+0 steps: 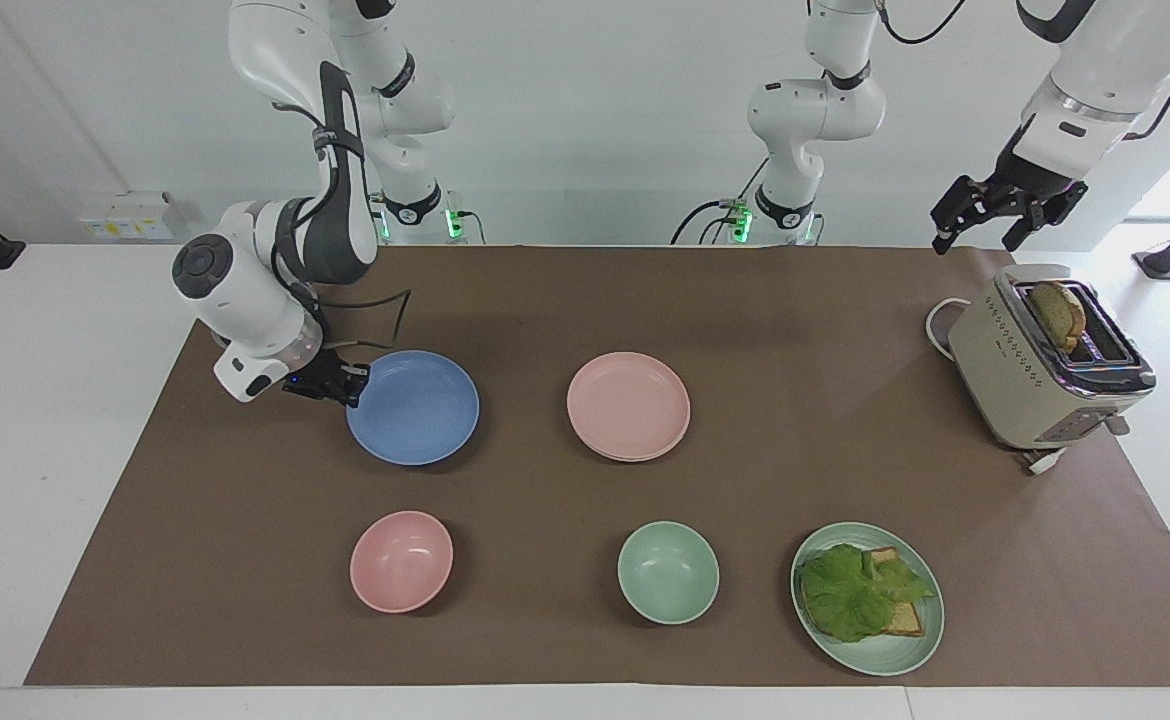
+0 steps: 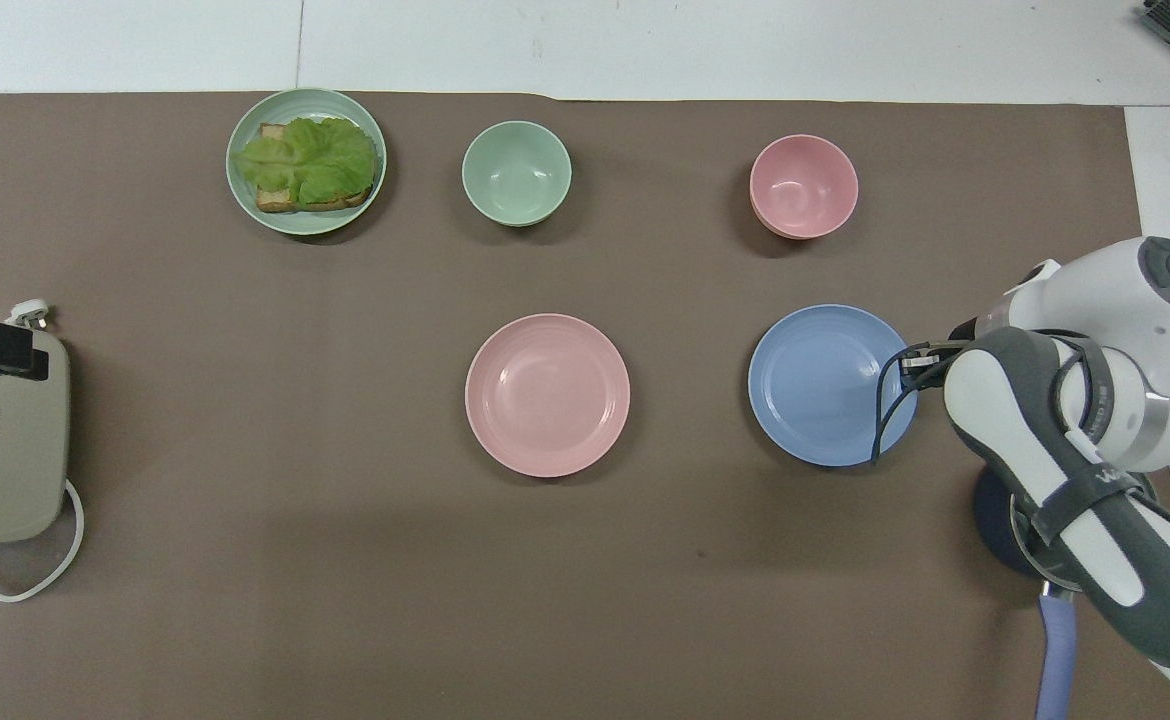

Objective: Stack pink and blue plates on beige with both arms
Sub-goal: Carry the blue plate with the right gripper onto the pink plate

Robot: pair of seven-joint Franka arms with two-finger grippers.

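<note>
Partly hidden, right gripper [image 1: 350, 385] jaws clamp blue plate [image 1: 415, 408].

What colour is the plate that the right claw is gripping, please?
Medium blue plate; the overhead view shows it best.

The toaster [image 2: 0, 440] is cut off by the overhead view's edge, toward the left arm's end of the table. The right arm [image 2: 1095, 470] is cropped at that view's corner. The pink plate is wholly in view. The bread [image 1: 905, 615] is largely hidden under lettuce [image 1: 850, 590].
</note>
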